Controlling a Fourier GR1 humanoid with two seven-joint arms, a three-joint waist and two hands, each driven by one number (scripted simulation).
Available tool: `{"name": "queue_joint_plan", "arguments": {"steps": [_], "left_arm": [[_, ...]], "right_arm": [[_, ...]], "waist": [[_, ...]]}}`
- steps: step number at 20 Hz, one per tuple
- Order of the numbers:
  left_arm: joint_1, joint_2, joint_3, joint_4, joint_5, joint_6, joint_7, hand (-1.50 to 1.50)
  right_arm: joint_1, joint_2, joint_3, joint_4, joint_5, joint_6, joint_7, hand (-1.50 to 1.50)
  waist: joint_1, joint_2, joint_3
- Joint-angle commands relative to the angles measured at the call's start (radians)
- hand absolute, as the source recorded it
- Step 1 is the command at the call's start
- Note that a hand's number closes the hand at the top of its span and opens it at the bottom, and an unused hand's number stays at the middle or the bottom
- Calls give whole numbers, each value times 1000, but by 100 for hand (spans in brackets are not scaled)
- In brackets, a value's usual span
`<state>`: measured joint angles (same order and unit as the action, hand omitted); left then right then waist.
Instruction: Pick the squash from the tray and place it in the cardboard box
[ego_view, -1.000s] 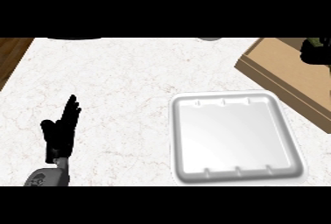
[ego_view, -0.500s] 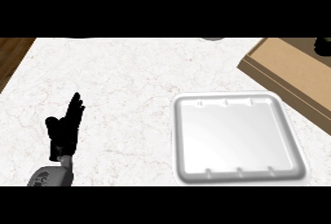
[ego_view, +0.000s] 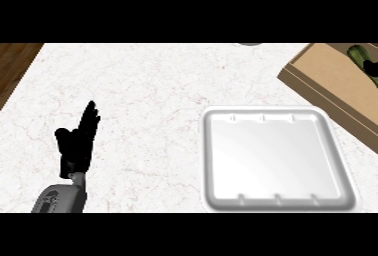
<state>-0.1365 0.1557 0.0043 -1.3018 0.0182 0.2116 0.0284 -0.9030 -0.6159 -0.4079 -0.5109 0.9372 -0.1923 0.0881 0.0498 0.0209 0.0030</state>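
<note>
One left robot hand (ego_view: 76, 145) shows at about 8 o'clock in the head view. It is black, on a grey forearm, and rests over the white marbled counter (ego_view: 155, 85) with its fingers straight, pressed close together and pointing toward 12 o'clock, holding nothing. The white rectangular plastic tray (ego_view: 277, 160) lies at about 4 o'clock, well apart from that hand, with its longer side running from 12 to 6 o'clock; nothing lies in it. The brown cardboard box (ego_view: 325, 70) sits at about 2 o'clock, just beyond the tray's far right corner, turned at an angle to it and cut by the view's right edge. The dark green, striped squash (ego_view: 365, 56) is inside that box, against the view's right edge. Only part of it shows, and its long axis seems to run roughly from 11 to 5 o'clock. A strip of dark brown wood (ego_view: 15, 60) shows past the counter's edge at 10 o'clock.
</note>
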Motion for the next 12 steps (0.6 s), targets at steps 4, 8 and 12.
{"name": "queue_joint_plan", "arguments": {"steps": [4, 8, 12], "left_arm": [[16, -6, -7, -16, -5, -3, -5, 0], [19, -2, 4, 10, -3, -5, -11, 0], [32, -9, -6, -33, -8, 4, -5, 0]], "right_arm": [[-19, -24, -124, 175, -122, -36, -199, -150], [-43, -19, -209, 158, -239, 10, -355, -150], [-38, -33, -335, 180, -376, 53, -456, -150]], "waist": [[4, 0, 1], [-7, -4, 1], [-1, -3, 3]]}}
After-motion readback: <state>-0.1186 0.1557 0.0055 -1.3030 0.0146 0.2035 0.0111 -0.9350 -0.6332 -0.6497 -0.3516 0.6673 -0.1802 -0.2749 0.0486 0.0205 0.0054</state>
